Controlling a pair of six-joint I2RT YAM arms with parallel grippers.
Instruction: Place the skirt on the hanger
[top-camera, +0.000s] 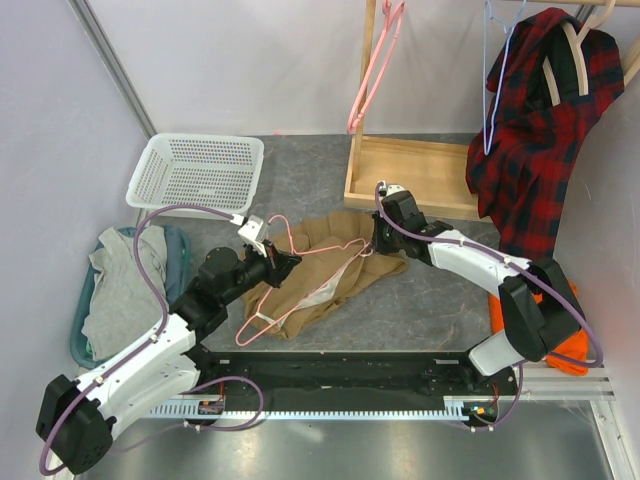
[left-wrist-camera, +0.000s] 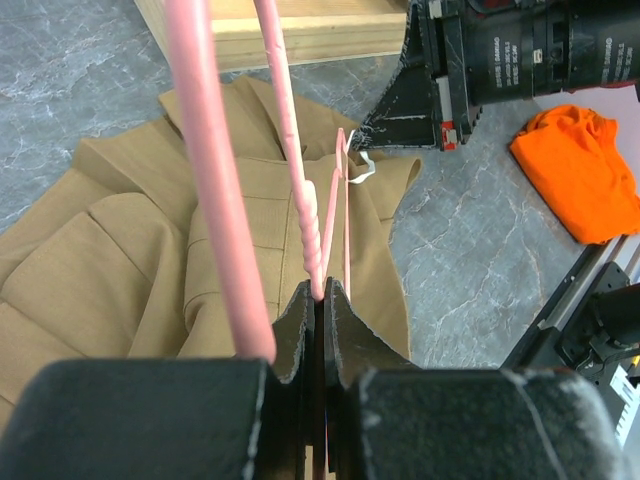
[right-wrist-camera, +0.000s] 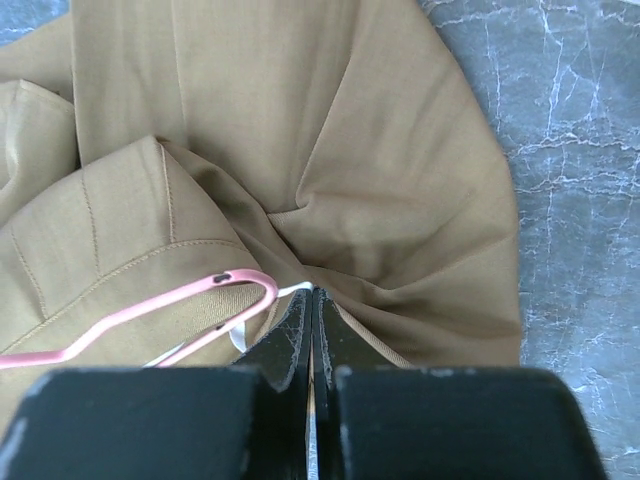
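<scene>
One rumpled tan skirt (top-camera: 372, 270), pink hanger (left-wrist-camera: 222, 200)

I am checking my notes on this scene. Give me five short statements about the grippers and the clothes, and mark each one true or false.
1. The left gripper is shut on the pink hanger. True.
2. The skirt already hangs on the pink hanger. False: it lies crumpled on the table, with the hanger on top of it.
3. The right gripper is open. False: it is shut on the skirt's edge.
4. The plaid shirt hangs on a wooden hanger. True.
5. The orange cloth lies on the skirt. False: it lies apart from it, at the table's right side.
</scene>
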